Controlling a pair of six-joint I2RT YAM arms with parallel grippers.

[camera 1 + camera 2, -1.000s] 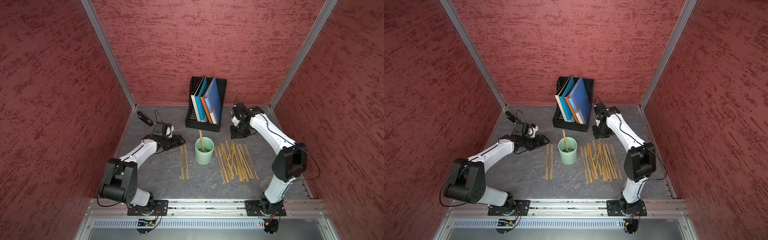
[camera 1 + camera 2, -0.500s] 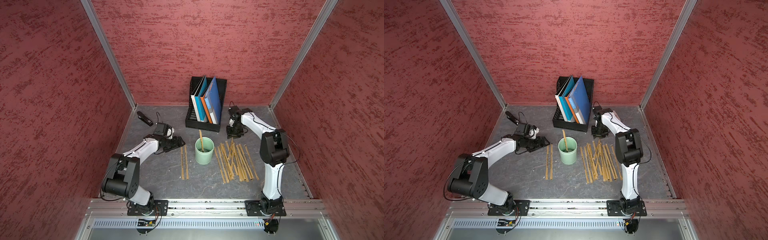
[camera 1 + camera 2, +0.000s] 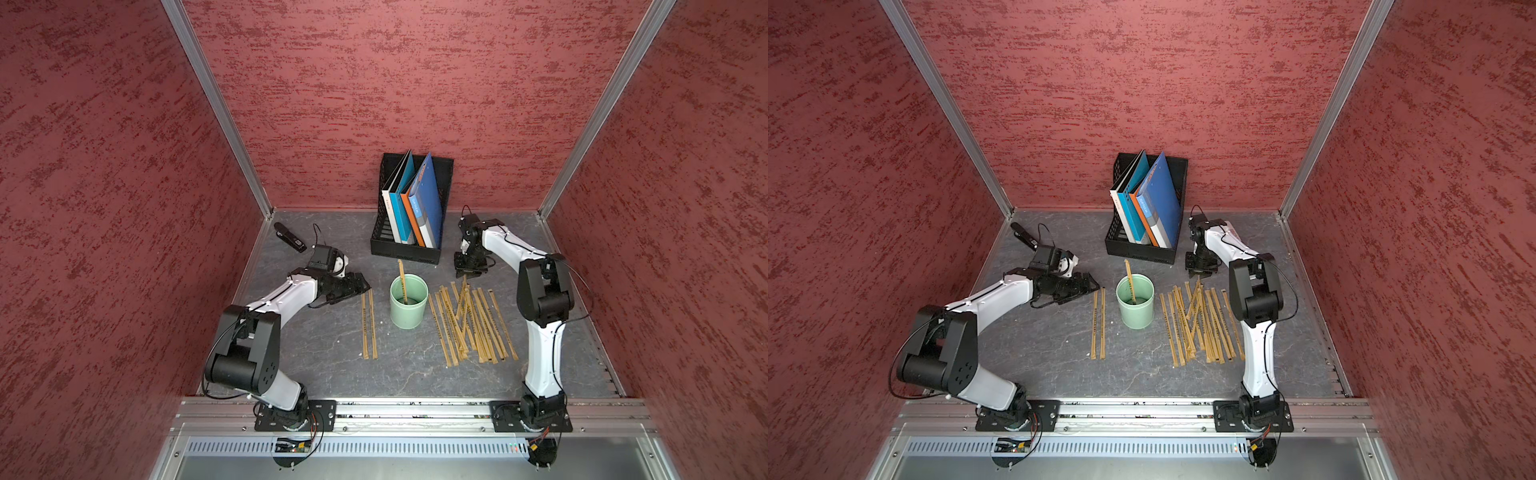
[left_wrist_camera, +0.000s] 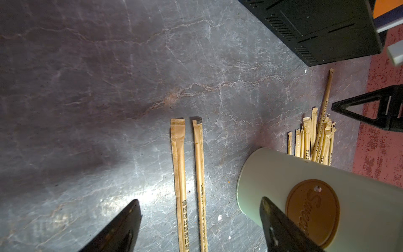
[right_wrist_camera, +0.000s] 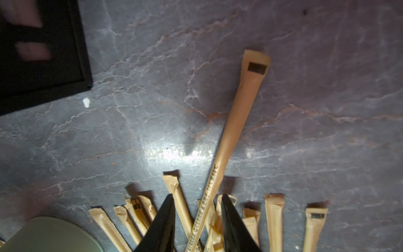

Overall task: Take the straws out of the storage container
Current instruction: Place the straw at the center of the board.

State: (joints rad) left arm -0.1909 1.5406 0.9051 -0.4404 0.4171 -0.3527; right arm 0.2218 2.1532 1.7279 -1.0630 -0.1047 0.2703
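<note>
Presently one straw [image 3: 402,280] remains in the storage container [image 3: 409,316], its top projecting past the upper rim. The mint cup stands upright at centre frame on the grey table [image 3: 316,361], below the black file holder [image 3: 401,251]. The count in the cup is unchanged from a second ago. A heap of straws [image 3: 471,328] lies flat to the right of the cup, near it but apart, mostly parallel with a few crossed on top. Two straws [image 3: 369,324] lie side by side to its left. Neither group has shifted.

Left gripper [image 3: 360,286]: low over the table at the upper end of the pair, left of the cup, jaws spread wide and holding nothing. The wrist view shows both straws between its fingers and the cup's wall behind one finger. Its position is much as before.

Right gripper [image 3: 468,272]: pointing down at the upper end of the heap, a little further left in frame than a second ago. The arm's elbow has swung in from the far right to sit just right of the heap. The jaws stand moderately apart; in the wrist view a slanted straw [image 5: 231,131] runs between the fingers with a gap on each side. No grip is evident.
</note>
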